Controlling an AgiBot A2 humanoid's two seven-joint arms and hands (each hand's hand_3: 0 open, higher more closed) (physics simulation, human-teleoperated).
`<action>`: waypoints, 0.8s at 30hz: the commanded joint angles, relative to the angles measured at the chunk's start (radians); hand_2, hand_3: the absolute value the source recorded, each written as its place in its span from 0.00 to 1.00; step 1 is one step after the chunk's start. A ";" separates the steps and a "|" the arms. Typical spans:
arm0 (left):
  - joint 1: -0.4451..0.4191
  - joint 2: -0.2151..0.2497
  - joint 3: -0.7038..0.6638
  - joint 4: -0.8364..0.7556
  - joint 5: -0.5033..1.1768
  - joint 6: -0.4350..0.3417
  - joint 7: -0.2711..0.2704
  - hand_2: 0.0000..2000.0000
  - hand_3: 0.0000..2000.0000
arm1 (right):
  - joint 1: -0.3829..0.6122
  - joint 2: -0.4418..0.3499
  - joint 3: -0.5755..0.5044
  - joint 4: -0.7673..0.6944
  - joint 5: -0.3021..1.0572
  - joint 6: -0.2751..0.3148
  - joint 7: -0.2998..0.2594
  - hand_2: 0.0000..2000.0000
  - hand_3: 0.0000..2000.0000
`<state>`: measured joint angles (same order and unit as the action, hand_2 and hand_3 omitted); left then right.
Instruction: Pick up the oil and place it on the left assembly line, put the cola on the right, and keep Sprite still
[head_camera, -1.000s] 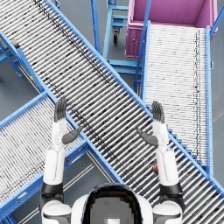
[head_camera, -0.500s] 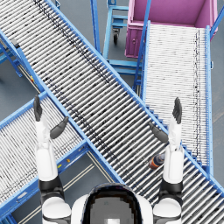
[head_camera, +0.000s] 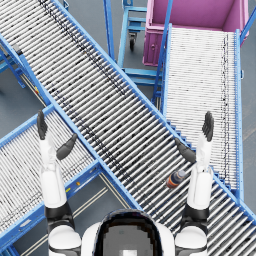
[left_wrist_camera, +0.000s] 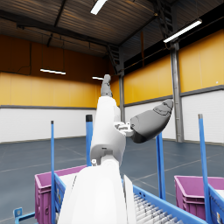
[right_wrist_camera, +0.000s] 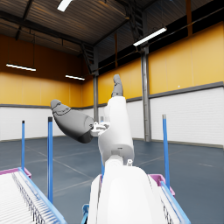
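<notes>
The widest thing in the head view was the central conveyor (head_camera: 115, 115), running from the upper left of the frame down to the lower right. The right assembly line (head_camera: 200, 85) filled the upper right and ended against a purple bin (head_camera: 152, 47) at the top edge. The left assembly line (head_camera: 20, 170) crossed the lower left corner.

Both white arms rose from the bottom of the frame, one on each side. The left hand (head_camera: 45, 131) stood over the left line at the left edge, with its fingers straight and its thumb stuck out toward the central conveyor. It held nothing. The right hand (head_camera: 202, 142) mirrored it at the right, over the seam between the central conveyor and the right line, and was equally spread. The wrist views agreed: the left hand (left_wrist_camera: 118, 118) and the right hand (right_wrist_camera: 105, 122) each pointed up into the warehouse with the thumb wide of the fingers.

The smallest thing was a single bottle (head_camera: 176, 178), orange-brown with a dark end. It lay on the central conveyor at the lower right, just beside the right forearm and not touching it. It was too small to tell whether it was oil, cola or Sprite.

By my judgement the sorting had not begun. No bottle showed on either side line, no hand held one, and identifying and grasping this bottle was still to do.
</notes>
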<state>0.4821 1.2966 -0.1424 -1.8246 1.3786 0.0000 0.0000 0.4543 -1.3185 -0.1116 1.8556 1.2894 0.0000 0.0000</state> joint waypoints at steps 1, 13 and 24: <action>0.016 -0.001 0.005 0.008 0.000 0.000 0.000 0.00 0.00 | 0.009 0.000 0.004 -0.003 0.000 0.000 0.000 0.00 0.00; 0.005 0.011 0.006 0.010 0.000 0.000 0.000 0.00 0.00 | 0.013 -0.012 0.003 -0.012 0.000 0.000 0.000 0.00 0.00; 0.001 0.019 0.006 0.007 0.000 0.000 0.000 0.00 0.00 | 0.014 -0.022 -0.002 -0.017 0.000 0.000 0.000 0.00 0.00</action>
<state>0.4829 1.3163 -0.1364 -1.8174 1.3786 0.0000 0.0000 0.4556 -1.3430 -0.1128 1.8398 1.2893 0.0000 0.0000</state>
